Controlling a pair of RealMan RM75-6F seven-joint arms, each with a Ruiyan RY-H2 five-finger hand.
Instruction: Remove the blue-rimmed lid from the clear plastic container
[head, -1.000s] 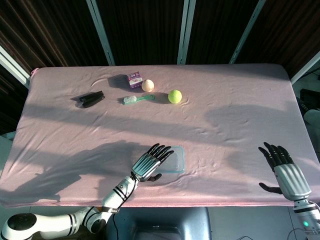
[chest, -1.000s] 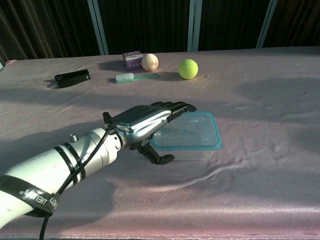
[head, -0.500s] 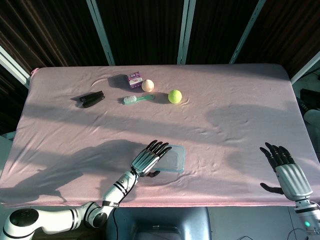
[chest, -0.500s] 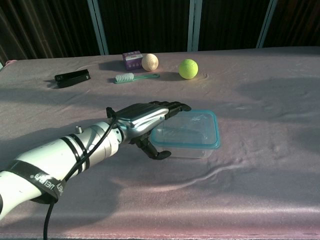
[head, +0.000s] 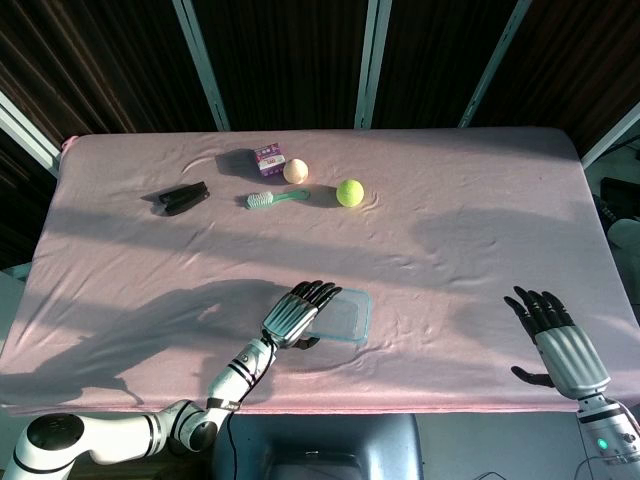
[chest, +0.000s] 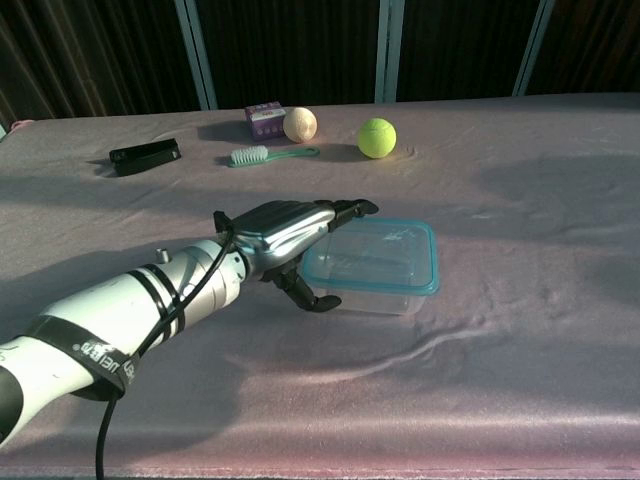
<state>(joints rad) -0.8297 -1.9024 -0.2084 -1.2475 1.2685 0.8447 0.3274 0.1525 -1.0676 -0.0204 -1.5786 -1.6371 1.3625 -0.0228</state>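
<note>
The clear plastic container (chest: 372, 294) stands near the table's front middle, with its blue-rimmed lid (chest: 385, 250) on top; the head view shows it too (head: 343, 318). My left hand (chest: 280, 238) reaches in from the left. Its fingers (chest: 345, 209) stretch flat over the lid's left edge, and its thumb (chest: 312, 298) lies low against the container's left side. No firm grip on the lid shows. In the head view the left hand (head: 294, 316) covers the container's left end. My right hand (head: 552, 338) hovers open at the front right, far from the container.
At the back of the pink-covered table (head: 460, 240) lie a black stapler (head: 177, 198), a green brush (head: 272, 198), a small purple box (head: 268, 158), a beige ball (head: 296, 171) and a tennis ball (head: 349, 192).
My left hand has drawn back slightly, with its fingers now over the lid's left edge and its thumb lower. The container has shifted a little. My right hand drifted slightly left.
</note>
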